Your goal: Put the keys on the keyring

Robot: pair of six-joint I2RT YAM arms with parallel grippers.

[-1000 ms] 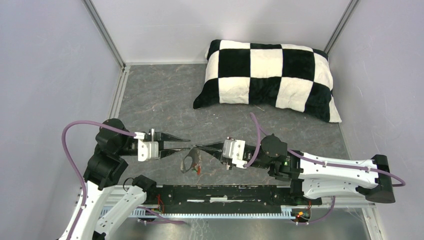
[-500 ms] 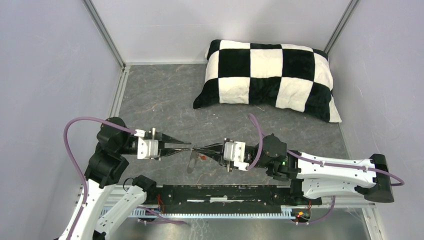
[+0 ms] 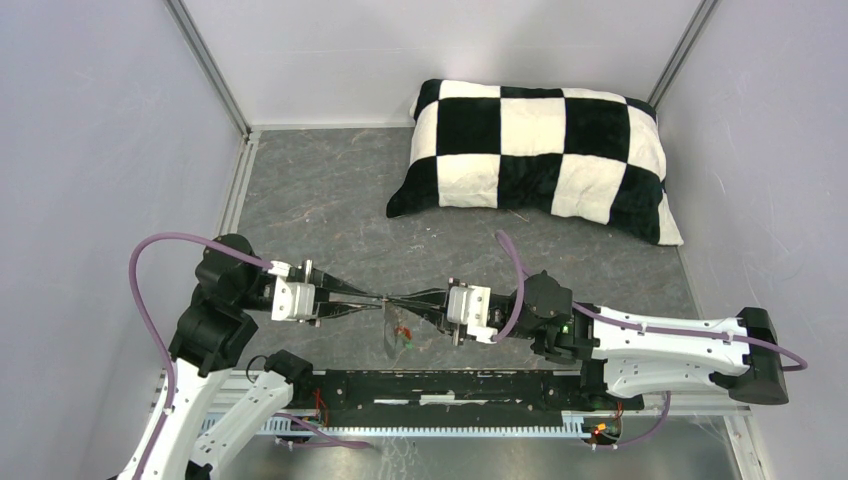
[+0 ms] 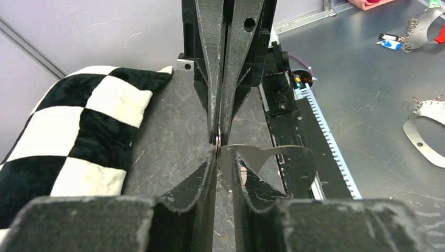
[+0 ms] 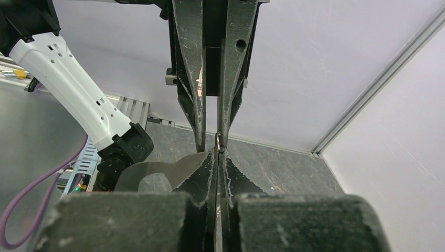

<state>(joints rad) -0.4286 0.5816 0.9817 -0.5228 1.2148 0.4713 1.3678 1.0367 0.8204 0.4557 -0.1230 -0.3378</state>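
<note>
The keyring (image 3: pixel 388 325) is a flat grey fob hanging edge-on between the two grippers, above the table's near middle. A red tag (image 3: pixel 401 331) and a green tag (image 3: pixel 408 343) of the keys dangle beside it; the keys themselves are too small to make out. My right gripper (image 3: pixel 397 298) is shut on the keyring's top edge, with a thin metal sliver between its own fingertips (image 5: pixel 219 152). My left gripper (image 3: pixel 372 297) meets it tip to tip. Its jaws (image 4: pixel 224 157) stand narrowly apart around the keyring (image 4: pixel 283 157), with floor visible in the gap.
A black-and-white checked pillow (image 3: pixel 535 155) lies at the back right. Grey walls close in both sides and the back. A black rail (image 3: pixel 450 385) runs along the near edge. Spare fobs (image 4: pixel 425 131) lie on a metal bench outside the enclosure.
The left gripper has stayed at the right gripper's tips, and its jaws have narrowed. The keyring has swung from face-on to edge-on. The right gripper stayed shut.
</note>
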